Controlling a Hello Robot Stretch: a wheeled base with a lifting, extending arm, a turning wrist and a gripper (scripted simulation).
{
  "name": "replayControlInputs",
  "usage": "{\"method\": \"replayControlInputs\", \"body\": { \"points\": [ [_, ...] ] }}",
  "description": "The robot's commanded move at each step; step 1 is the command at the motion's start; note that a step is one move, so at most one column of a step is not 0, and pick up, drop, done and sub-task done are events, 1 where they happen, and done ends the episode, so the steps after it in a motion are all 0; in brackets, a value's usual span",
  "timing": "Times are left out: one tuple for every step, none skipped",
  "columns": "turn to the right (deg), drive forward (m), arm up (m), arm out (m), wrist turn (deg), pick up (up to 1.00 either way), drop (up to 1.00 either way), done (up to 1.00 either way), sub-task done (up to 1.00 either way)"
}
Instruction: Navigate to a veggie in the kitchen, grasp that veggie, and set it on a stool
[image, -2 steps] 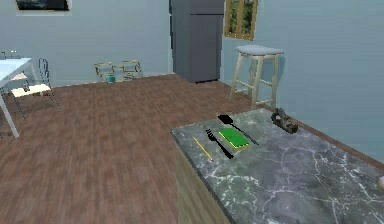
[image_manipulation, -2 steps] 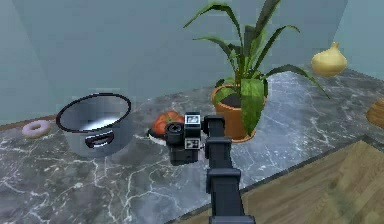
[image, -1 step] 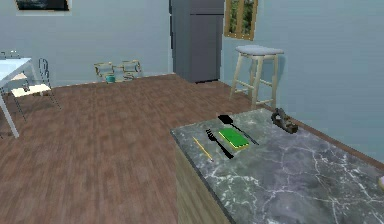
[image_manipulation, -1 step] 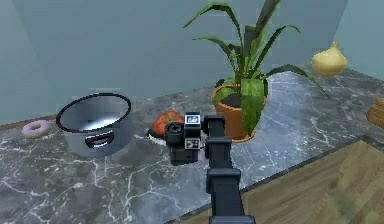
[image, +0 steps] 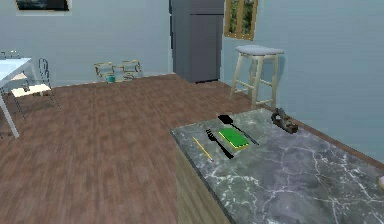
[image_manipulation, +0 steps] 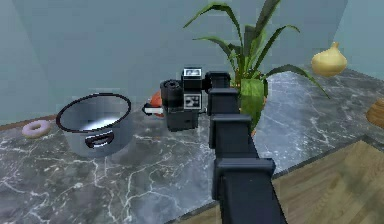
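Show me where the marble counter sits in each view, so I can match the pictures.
Forward view: the marble counter fills the lower right corner, carrying a green flat item.
Arm side view: the same counter runs across the picture, under the grey pot and the potted plant.
Shared landmark: the tan wood cabinet side, bordering the counter's edge at the arm side view's lower right.

Home kitchen with a dining corner.
Beyond the marble counter (image: 300, 170) stand a grey fridge (image: 196, 40) and a stool (image: 257, 68); well left of the counter, a white table (image: 10, 70) with chairs (image: 35, 88).
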Motion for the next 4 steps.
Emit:
{"method": "replayControlInputs", "body": {
  "points": [
    [0.0, 0.0, 0.02, 0.0, 0.0, 0.0, 0.0, 0.0, 0.0],
    [0.0, 0.0, 0.0, 0.0, -45.0, 0.0, 0.0, 0.0, 0.0],
    [0.0, 0.0, 0.0, 0.0, -45.0, 0.0, 0.0, 0.0, 0.0],
    [0.0, 0.0, 0.0, 0.0, -24.0, 0.0, 0.0, 0.0, 0.0]
  ]
}}
